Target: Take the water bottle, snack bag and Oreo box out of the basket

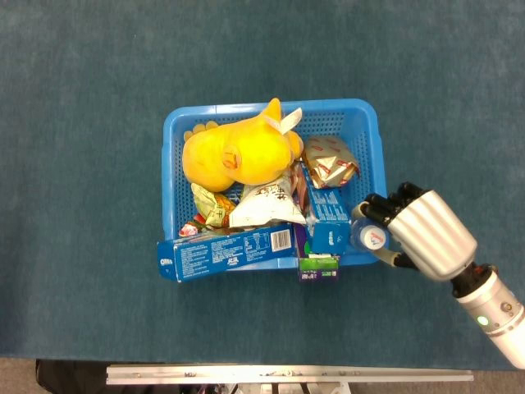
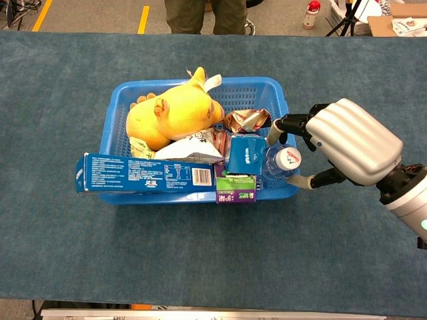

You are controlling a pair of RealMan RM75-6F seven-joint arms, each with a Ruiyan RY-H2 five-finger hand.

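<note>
Right hand [image 2: 347, 143] at the basket's right wall, fingers [image 2: 293, 124] curled round the top of the water bottle [image 2: 280, 163], thumb low on the other side. Looks like a grip on the bottle, though hard to be sure from here how tight. No left hand in either view.

Step in hand: getting the water bottle out first. Bottle standing in the right front corner of the blue basket [image 1: 246, 110], cap up, neck right at the fingertips, body tucked down behind the wall. Next move, likely: lift straight up so the bottle clears the rim, then carry out to the right and set down on the table [image 1: 82, 98].

Right beside the bottle, a small blue carton [image 2: 245, 153], touching or nearly so. Could tip if the bottle drags on it.

Further out, the white snack bag [image 1: 264, 203] in the middle of the basket. Long blue Oreo box [image 1: 225, 253] lying across the front rim, one end poking out to the left. Both not yet taken. Big yellow plush toy [image 1: 238, 152] at the back.
</note>
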